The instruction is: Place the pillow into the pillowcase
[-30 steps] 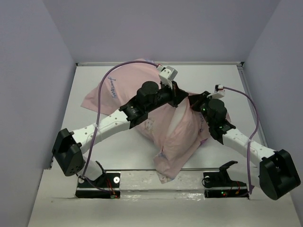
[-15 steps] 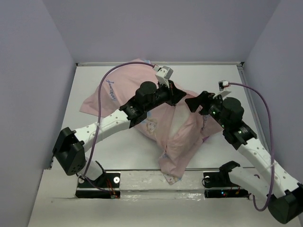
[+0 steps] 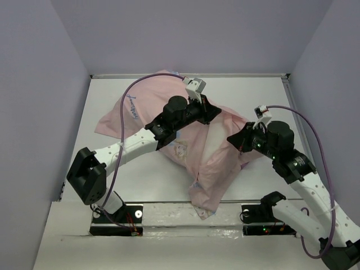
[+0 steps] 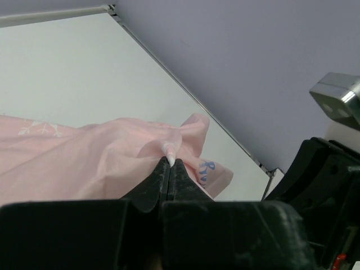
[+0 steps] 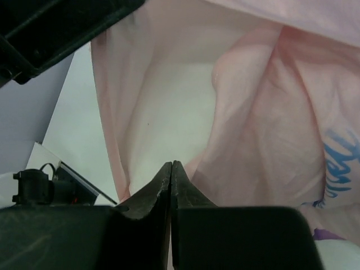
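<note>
We judge the task to be at the stuffing stage. The pillow (image 3: 211, 143) lies mid-counter, mostly inside the pink pillowcase (image 3: 152, 93), and only a white strip shows through the opening that faces the right edge. The bundle runs from the far edge of the counter (image 3: 253, 93) down to the near edge.

The left arm (image 3: 135, 147) reaches over the bundle. Its wrist view shows the left jaws pressed narrow on a pinch of pink cloth, holding the hem up. The right arm (image 3: 304, 171) has the right jaws at the opening, pressed together. No cloth is caught between them.

The next move probably calls for the right side to take the hem below the white strip and draw it toward the right edge, while the left keeps its pinch so the mouth stays open.

Compared with a second ago, the right arm has swung its elbow toward the near right corner. Its jaws have dropped from beside the left jaws toward the near edge. The left arm has barely shifted.
</note>
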You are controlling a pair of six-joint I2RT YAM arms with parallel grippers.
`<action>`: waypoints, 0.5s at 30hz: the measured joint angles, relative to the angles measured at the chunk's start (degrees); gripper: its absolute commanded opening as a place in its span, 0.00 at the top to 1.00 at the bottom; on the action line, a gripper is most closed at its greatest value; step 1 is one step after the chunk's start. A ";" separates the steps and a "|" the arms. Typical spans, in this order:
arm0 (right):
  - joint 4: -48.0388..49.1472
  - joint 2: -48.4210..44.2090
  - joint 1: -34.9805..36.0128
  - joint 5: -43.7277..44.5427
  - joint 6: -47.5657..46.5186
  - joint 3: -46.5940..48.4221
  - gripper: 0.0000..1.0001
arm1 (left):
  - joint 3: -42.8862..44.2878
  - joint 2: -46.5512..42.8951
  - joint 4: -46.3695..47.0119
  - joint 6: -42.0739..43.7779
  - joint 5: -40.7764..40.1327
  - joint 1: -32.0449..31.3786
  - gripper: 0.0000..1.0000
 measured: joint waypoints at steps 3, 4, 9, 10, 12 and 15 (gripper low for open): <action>-1.68 0.07 0.20 -0.85 0.96 -0.98 0.56 | 0.00 0.13 0.00 0.00 0.15 0.00 1.00; -2.34 0.07 0.37 -1.03 1.11 -1.03 0.54 | 0.00 0.13 0.00 0.00 0.20 0.00 1.00; -2.89 0.17 1.33 -2.69 2.08 -1.03 0.50 | 0.02 0.13 0.02 0.02 0.59 0.00 1.00; -3.19 0.26 1.57 -2.97 2.23 -1.03 0.48 | 0.02 0.13 0.02 0.02 0.70 0.02 1.00; -3.76 0.48 1.84 -2.99 2.47 -1.03 0.47 | 0.02 0.13 0.02 0.02 0.76 0.02 1.00; -4.15 1.49 2.12 -2.69 2.64 -1.05 0.48 | 0.02 0.13 0.02 0.07 0.87 0.02 1.00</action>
